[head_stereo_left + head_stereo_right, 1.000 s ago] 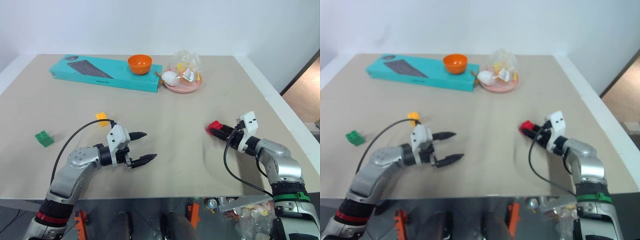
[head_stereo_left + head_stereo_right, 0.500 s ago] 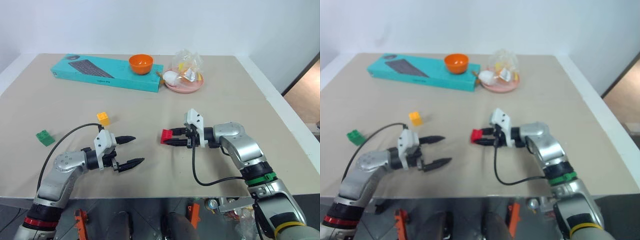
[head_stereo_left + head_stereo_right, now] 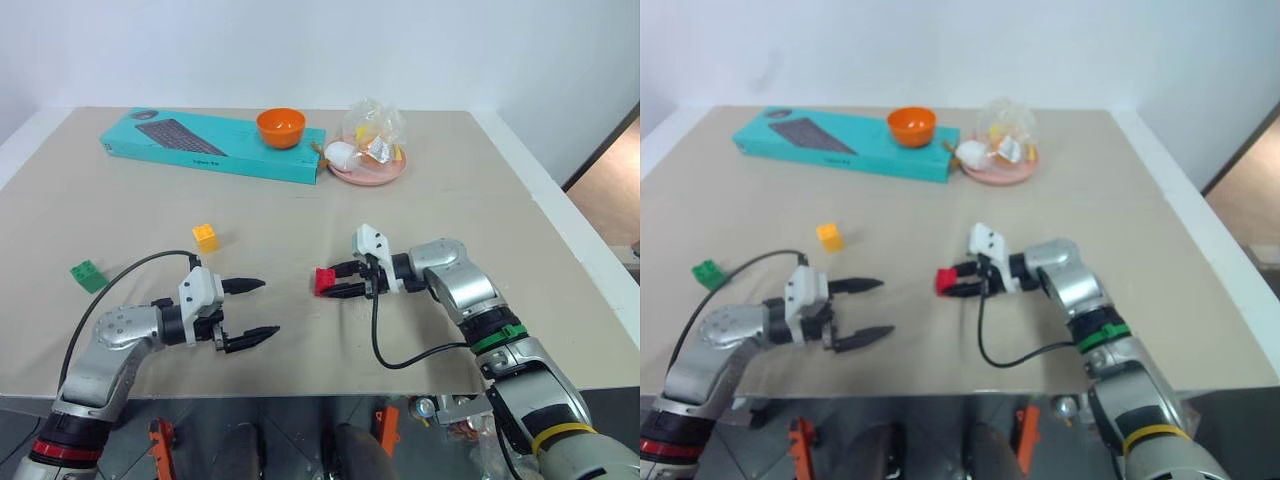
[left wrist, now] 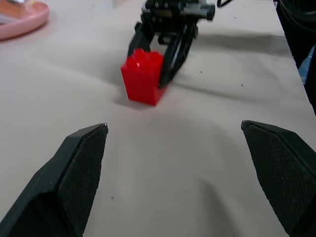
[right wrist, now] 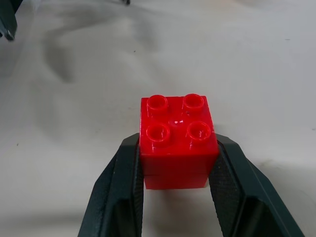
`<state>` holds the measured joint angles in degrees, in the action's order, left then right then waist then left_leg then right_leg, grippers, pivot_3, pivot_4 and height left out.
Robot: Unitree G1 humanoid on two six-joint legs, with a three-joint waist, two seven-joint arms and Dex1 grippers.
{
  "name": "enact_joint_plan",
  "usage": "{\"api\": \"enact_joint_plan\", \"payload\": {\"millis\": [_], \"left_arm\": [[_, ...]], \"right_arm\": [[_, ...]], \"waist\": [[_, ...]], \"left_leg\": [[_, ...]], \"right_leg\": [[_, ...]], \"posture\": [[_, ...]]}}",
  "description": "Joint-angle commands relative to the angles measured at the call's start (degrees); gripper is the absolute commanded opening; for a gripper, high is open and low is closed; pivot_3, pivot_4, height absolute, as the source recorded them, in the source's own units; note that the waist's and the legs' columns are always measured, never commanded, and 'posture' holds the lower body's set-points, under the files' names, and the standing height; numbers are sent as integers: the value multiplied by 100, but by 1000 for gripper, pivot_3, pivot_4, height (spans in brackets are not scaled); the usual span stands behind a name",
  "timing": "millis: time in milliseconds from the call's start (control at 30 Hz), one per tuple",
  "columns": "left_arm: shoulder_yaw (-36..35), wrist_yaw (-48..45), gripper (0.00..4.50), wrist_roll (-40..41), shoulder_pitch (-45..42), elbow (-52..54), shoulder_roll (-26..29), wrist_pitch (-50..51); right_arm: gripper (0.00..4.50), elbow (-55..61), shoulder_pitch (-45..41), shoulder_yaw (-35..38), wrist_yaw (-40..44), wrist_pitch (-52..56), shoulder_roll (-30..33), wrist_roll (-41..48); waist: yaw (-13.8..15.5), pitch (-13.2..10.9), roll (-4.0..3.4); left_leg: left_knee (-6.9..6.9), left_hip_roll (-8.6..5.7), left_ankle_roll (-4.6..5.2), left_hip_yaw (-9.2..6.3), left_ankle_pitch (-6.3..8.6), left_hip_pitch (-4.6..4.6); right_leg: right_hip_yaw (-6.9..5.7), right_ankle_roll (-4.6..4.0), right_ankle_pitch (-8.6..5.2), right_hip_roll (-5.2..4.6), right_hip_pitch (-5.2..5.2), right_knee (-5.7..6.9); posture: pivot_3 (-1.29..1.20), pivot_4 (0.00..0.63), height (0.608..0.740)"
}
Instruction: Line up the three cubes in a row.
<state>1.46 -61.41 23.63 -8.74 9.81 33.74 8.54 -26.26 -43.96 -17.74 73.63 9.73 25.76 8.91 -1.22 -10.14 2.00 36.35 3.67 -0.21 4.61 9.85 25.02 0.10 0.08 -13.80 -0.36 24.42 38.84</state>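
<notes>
White walls back a tan table (image 3: 470, 180) where the row has not yet begun: the red cube (image 3: 324, 281) sits near the middle of the surface, clamped between the two black fingers of the right gripper (image 3: 340, 281), studs up and apparently resting on or just over the tabletop. The yellow-orange cube (image 3: 206, 237) lies off toward the robot's left, and the green cube (image 3: 88, 275) farther left again, near the table's edge, so the three are well apart and not in one line. The left gripper (image 3: 250, 310) hovers low between the yellow-orange cube and the red one, its fingers spread wide and holding nothing, pointing toward the red cube. A teal keyboard box (image 3: 210, 145), an orange bowl (image 3: 280, 127) and a pink plate (image 3: 368, 170) with wrapped items sit at the far side, clear of the work. The likely risk is that the red cube shifts or tips as the fingers release, if they drag on its sides. The two grippers face each other closely, so a further sideways move could bring them into contact.
</notes>
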Motion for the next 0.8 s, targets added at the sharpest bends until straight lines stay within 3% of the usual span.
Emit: {"api": "enact_joint_plan", "payload": {"millis": [33, 133, 200, 300, 400, 433, 667, 800], "left_arm": [[-42, 60, 4500, 59, -14, 209, -19, -35], [-16, 87, 4500, 36, -55, 181, -47, -28], [-8, 117, 4500, 38, -71, 186, -65, -7], [-14, 148, 4500, 50, -55, 211, -72, 24], [-53, 206, 4500, 52, -20, 217, -62, 57], [-66, 226, 4500, 51, -12, 218, -59, 61], [-652, 1019, 4500, 82, -7, 92, -184, 157], [-1250, 2028, 4500, 88, 237, 401, -445, 288]], "right_arm": [[1235, -99, -198, 12, 110, -228, -47, -111], [1235, -248, -241, 25, 139, -320, -77, -177], [2261, -284, -254, 18, 165, -348, -66, -236], [3030, -154, -237, 107, 184, -169, -69, -162], [4314, 185, -173, 203, 212, 68, -10, -35], [4490, 302, -143, 233, 216, 137, 17, 5], [4490, 2077, 201, 875, -199, 1399, 295, 817], [4490, 3024, 454, 1231, -791, 1831, 239, 1144]], "waist": [[0, 0, 0], [-1, 0, 0], [-1, 0, 0], [-1, 0, 0], [0, -1, -1], [0, -1, -1], [2, -2, -2], [-7, -2, -2]], "left_leg": [[0, 0, 0, 1, 0, -2], [1, 0, 0, 2, 0, -4], [1, 0, 0, 2, -1, -5], [0, 0, -1, 2, -1, -4], [0, 0, -1, 2, -1, -4], [0, 0, -1, 1, -1, -4], [0, 2, -1, -1, 0, -1], [0, 7, -2, 1, 0, -5]], "right_leg": [[1, 0, 0, 1, 0, 2], [2, -1, 1, 2, -1, 4], [1, -1, 1, 2, -1, 6], [2, -1, 1, 1, -1, 6], [3, -2, -1, 1, 0, 7], [2, -2, -1, 1, 0, 7], [-1, -3, -2, -16, 1, 7], [1, -5, -2, -15, 1, 8]], "posture": [[0, 150, 740], [0, 150, 740], [0, 150, 740], [0, 150, 740], [0, 150, 740], [0, 150, 740], [0, 150, 740], [0, 150, 740]]}}
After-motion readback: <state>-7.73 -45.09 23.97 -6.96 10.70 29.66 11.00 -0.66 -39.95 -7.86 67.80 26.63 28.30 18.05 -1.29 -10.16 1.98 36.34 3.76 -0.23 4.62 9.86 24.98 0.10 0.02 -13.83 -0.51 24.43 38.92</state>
